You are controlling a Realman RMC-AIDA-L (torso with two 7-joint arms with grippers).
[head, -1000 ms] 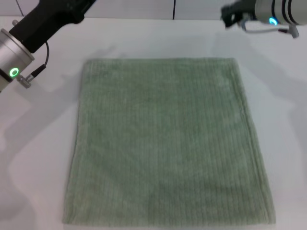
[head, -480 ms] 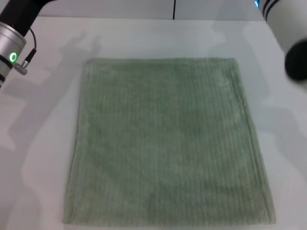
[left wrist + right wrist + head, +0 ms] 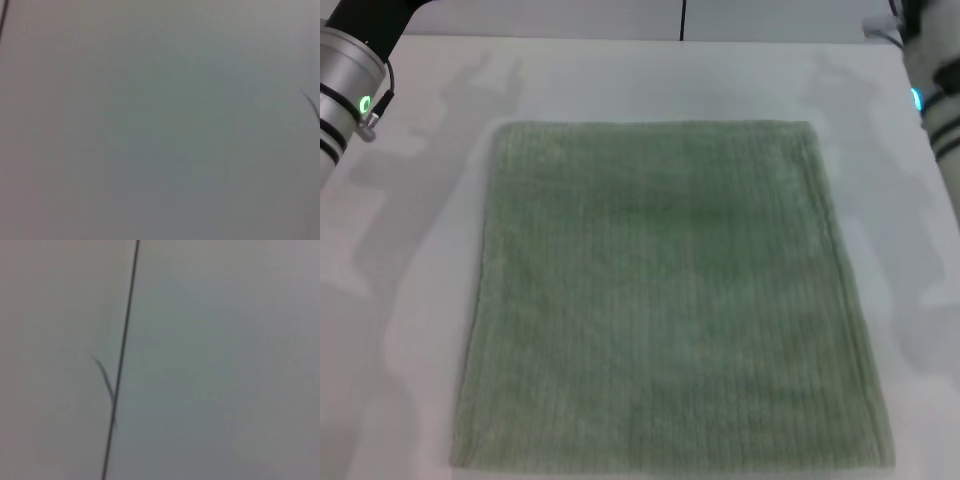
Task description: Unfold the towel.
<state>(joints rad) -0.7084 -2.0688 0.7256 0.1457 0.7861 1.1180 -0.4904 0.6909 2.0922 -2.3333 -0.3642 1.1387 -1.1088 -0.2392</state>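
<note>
- The towel lies spread flat in a single layer on the white bench, filling its middle; the towel's near edge stops just short of the bottom of the head view, and its far edge stops short of the far edge.
- Its four sides are straight and its ribbed lines run from far to near.
- The left arm is raised over the bench's far left corner, well apart from the towel; its pincer is out of view.
- The right arm is over the far right corner, also clear of the towel; its pincer is out of view too.
- Neither wrist view shows fingers or cloth, only a plain pale surface crossed by a thin dark line, so how far either pincer is open cannot be told.
</note>
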